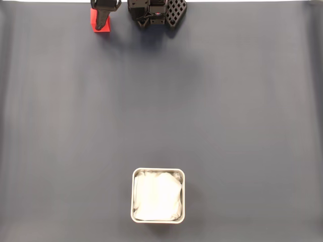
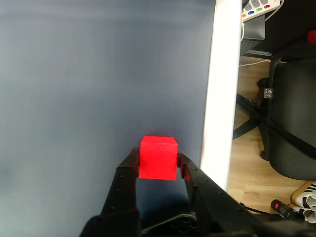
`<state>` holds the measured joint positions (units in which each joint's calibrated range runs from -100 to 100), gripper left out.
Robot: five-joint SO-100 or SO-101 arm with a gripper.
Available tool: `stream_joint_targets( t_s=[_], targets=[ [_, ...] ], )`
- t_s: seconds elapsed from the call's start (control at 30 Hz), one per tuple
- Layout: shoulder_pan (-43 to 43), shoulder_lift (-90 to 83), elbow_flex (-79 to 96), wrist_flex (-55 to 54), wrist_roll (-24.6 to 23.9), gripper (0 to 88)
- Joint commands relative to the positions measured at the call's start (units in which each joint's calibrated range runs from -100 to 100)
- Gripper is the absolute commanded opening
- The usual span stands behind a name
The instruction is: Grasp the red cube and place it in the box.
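The red cube [image 1: 95, 20] sits at the far top left of the dark grey mat in the fixed view, partly covered by a black finger. In the wrist view the red cube [image 2: 158, 157] lies between my two black fingertips, which press against its left and right faces. My gripper [image 2: 158, 162] is shut on it, close to the mat. From above, the gripper [image 1: 102, 22] reaches over the cube from the top edge. The box [image 1: 158, 171], pale-rimmed with a white papery lining, stands far away at the bottom centre.
The arm's black base [image 1: 156, 12] sits at the top centre. In the wrist view the table's white edge [image 2: 222, 98] runs just right of the cube, with a black office chair [image 2: 291, 123] and wooden floor beyond. Bare mat lies between cube and box.
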<state>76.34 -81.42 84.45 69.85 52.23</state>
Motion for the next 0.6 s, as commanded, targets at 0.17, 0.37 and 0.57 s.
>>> stream_joint_targets(
  t_s=[0.17,0.37,0.57],
  targets=[
    [-0.27,0.83,-1.69,-1.24,0.49,12.7],
    [-0.27,1.61,-2.70,-1.24,0.24,12.0],
    [-0.27,1.87,-3.79,-1.57,0.24,11.9]
  ],
)
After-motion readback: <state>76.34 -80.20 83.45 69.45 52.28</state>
